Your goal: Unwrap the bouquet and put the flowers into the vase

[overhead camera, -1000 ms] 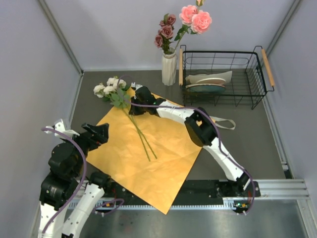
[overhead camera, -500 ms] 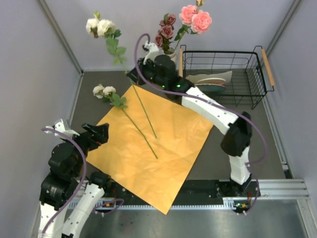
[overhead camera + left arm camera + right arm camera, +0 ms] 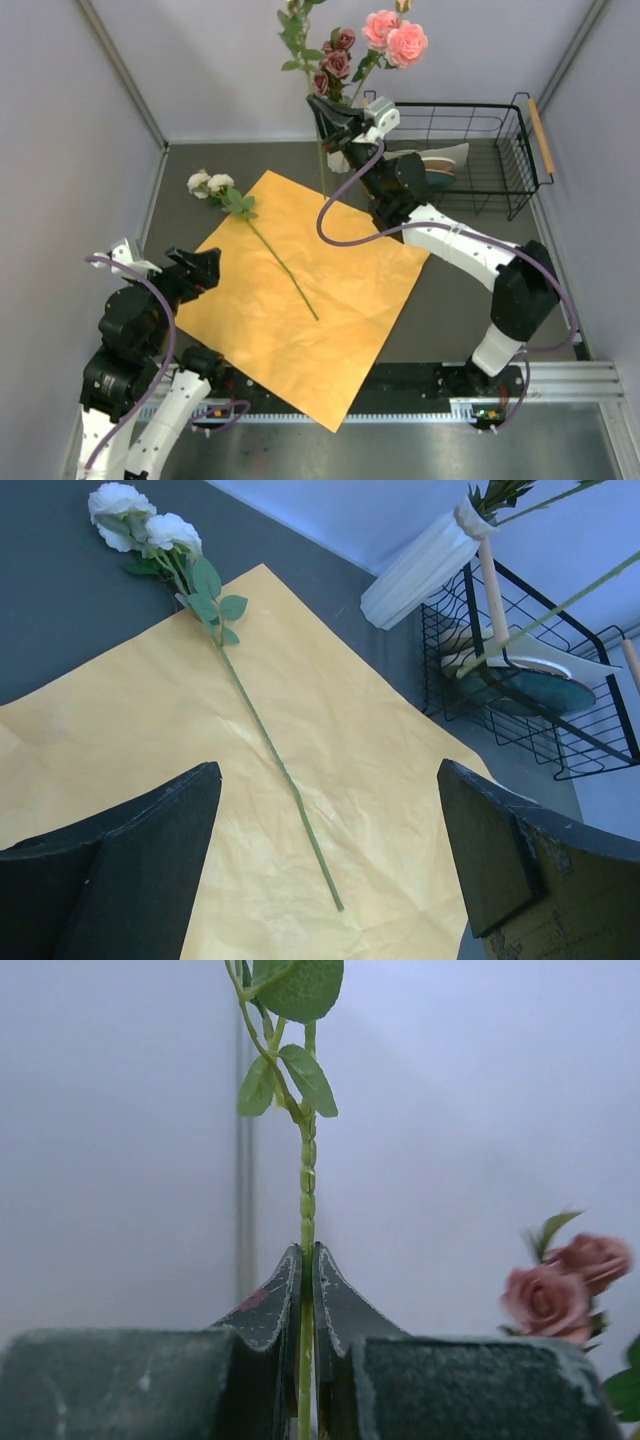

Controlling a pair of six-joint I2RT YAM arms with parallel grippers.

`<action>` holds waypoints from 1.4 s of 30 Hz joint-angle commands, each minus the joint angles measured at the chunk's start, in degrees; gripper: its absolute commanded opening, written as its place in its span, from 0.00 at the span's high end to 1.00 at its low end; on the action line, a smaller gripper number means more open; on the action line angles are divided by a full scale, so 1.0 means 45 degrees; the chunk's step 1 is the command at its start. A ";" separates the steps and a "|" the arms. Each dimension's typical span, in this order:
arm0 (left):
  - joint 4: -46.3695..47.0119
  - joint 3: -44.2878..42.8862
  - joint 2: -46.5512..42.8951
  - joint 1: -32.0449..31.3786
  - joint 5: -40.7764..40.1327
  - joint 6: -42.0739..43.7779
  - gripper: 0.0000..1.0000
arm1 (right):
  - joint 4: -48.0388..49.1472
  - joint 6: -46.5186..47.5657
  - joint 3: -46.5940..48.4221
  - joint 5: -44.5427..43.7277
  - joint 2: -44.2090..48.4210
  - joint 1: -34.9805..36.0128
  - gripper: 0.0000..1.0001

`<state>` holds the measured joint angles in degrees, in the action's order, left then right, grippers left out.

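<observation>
My left claw [image 3: 197, 268] hangs wide open, holding nothing, over the near left edge of the orange paper [image 3: 300, 290]; the paper lies spread flat on the dark worktop [image 3: 480, 280]; one flower with two white roses [image 3: 208, 182] lies there, its heads on the worktop just past the paper's far left edge and its long thin stem running back across the paper toward me; my right claw [image 3: 326, 108] is up high near the back wall, pinched shut on a green stem [image 3: 307, 1175]; that stem stands straight up, with leaves above my fingers, and its top goes out of the top view; its lower end hangs down just to the left of the white vase [image 3: 420, 568], not inside it; the vase stands at the back of the worktop, right beside the black wire basket [image 3: 505, 150]; mauve roses [image 3: 335, 62] and pink roses [image 3: 395, 40] are already in the vase; plates [image 3: 430, 165] lie in the basket.
</observation>
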<state>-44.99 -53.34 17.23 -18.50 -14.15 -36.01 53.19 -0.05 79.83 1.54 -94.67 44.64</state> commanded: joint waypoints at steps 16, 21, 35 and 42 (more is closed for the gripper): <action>0.1443 0.0388 0.1052 -0.0029 0.0098 0.0580 0.05 | 0.5759 0.1829 0.4776 0.1845 -0.4448 -0.4022 1.00; 0.1678 0.0525 0.1521 -0.0029 0.0215 0.0502 0.05 | 0.5252 0.1516 0.7061 0.2060 -0.5833 -0.4061 1.00; 0.1874 0.0448 0.1815 -0.0029 0.0156 0.0522 0.05 | 0.5485 0.0345 0.8919 0.1396 -0.7281 -0.4120 1.00; 0.1854 0.0428 0.1834 -0.0029 0.0157 0.0541 0.05 | 0.5543 0.0441 0.8920 0.1415 -0.7594 -0.4120 1.00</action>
<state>-39.40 -50.68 25.15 -18.48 -13.72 -34.35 74.54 3.14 117.97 7.66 -128.14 26.41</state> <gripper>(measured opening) 0.946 0.020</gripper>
